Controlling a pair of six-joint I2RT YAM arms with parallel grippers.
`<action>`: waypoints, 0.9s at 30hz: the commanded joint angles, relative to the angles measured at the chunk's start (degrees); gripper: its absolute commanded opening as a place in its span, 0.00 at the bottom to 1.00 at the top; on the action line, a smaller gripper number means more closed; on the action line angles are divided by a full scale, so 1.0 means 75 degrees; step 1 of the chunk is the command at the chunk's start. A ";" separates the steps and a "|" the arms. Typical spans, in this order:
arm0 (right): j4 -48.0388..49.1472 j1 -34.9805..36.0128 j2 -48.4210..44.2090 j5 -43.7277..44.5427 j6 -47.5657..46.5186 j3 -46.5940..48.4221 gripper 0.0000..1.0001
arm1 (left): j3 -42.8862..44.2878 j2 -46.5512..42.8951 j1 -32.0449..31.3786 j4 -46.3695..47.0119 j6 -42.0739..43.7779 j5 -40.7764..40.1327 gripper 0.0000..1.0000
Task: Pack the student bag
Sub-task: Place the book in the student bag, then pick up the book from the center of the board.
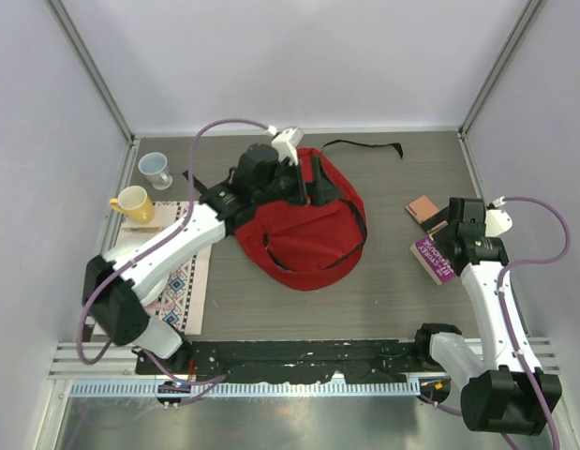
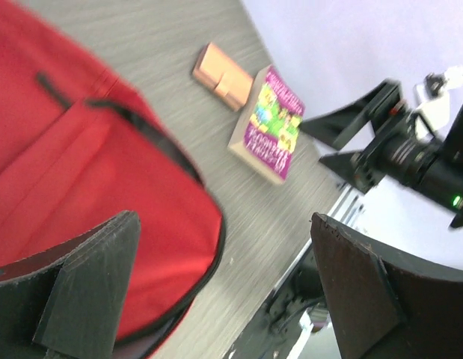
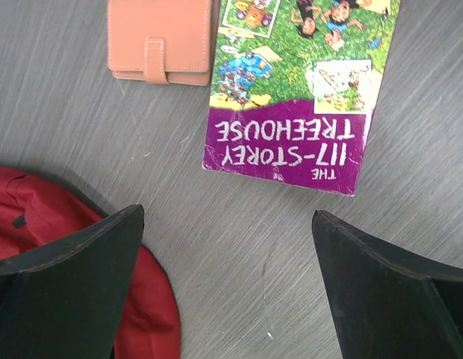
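Both grippers gape wide, nothing in either. The left gripper point(image 2: 224, 221) hovers over the far end of the big soft red fabric backpack point(image 1: 304, 234), which is slumped mid-table. The right gripper point(image 3: 227, 213) hangs just above the purple-and-green paperback book point(image 3: 298, 82), which lies flat beside a tan leather wallet point(image 3: 160, 37). My call: come down astride one edge of the book, tilt to get a finger under it, and pinch firmly. The bag's mouth will probably need holding open.
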 commanded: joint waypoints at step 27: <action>0.2506 -0.5381 0.1489 -0.4014 -0.2193 -0.1963 0.90 | 0.8343 0.9193 -0.1291 0.1267 -0.0758 0.2746 1.00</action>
